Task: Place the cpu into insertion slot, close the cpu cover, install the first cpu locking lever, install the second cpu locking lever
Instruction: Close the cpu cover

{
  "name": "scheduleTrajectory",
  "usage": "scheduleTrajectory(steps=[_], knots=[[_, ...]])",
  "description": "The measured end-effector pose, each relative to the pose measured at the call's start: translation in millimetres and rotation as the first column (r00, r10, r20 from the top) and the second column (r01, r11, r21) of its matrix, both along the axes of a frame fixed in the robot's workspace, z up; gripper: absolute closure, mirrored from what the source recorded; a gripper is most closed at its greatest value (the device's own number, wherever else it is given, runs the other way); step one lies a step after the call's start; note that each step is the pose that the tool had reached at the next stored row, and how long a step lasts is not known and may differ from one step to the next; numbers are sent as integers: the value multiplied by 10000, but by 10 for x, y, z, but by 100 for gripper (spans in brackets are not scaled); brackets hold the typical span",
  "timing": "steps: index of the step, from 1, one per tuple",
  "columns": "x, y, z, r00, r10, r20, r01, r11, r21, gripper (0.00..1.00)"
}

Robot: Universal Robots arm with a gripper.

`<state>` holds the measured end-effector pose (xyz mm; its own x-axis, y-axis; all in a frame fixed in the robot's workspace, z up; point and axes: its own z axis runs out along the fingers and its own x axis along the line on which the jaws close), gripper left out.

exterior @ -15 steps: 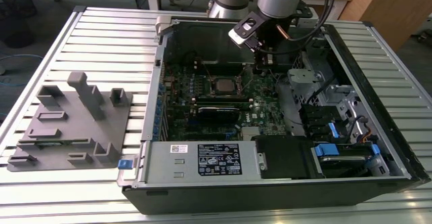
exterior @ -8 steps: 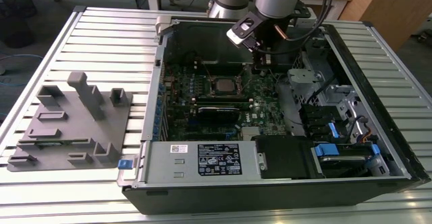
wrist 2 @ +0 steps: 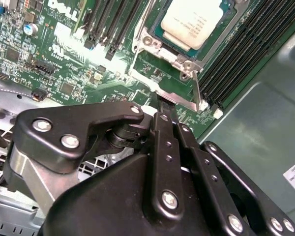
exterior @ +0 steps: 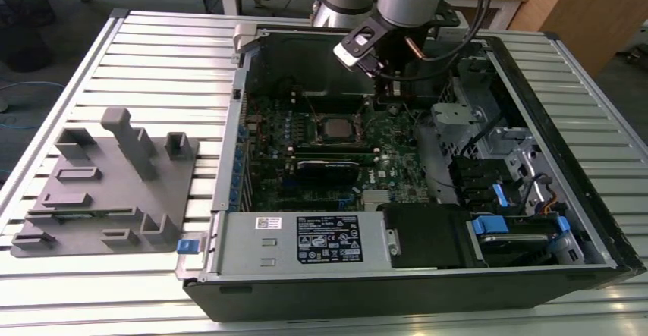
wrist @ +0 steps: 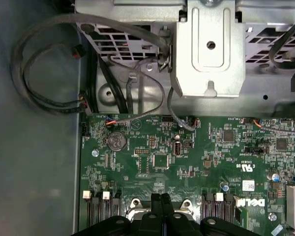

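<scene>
The cpu [wrist 2: 189, 22], a small square chip with a silvery top, lies in the insertion slot [wrist 2: 156, 35] on the green board; in the exterior view the cpu [exterior: 335, 129] sits mid-board inside the open case. The cpu cover [wrist 2: 168, 93], a thin metal frame, is swung open away from the slot, with green board showing through its window. My gripper [wrist 2: 163, 104] is shut, its black fingertips pressed together and touching the cover's far edge. In the first wrist view the gripper [wrist: 161, 197] sits between the socket's metal corners. In the exterior view the gripper [exterior: 390, 87] hangs to the cpu's right.
Long black memory slots [wrist 2: 236, 54] flank the socket. A metal bracket [wrist: 209, 49] and loose cables [wrist: 49, 73] lie beyond the board. A labelled power supply [exterior: 303, 237] and drive bays with blue tabs [exterior: 496, 222] fill the case front. A grey fixture block [exterior: 111, 184] sits on the slatted table.
</scene>
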<state>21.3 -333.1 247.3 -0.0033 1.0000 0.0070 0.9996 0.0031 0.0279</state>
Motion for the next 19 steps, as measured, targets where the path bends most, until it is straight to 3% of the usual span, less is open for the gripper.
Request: scheduleTrajectory(steps=[19], knots=[[-187, 32, -20, 10000, -1, 0, 1, 10000, 1, 89]])
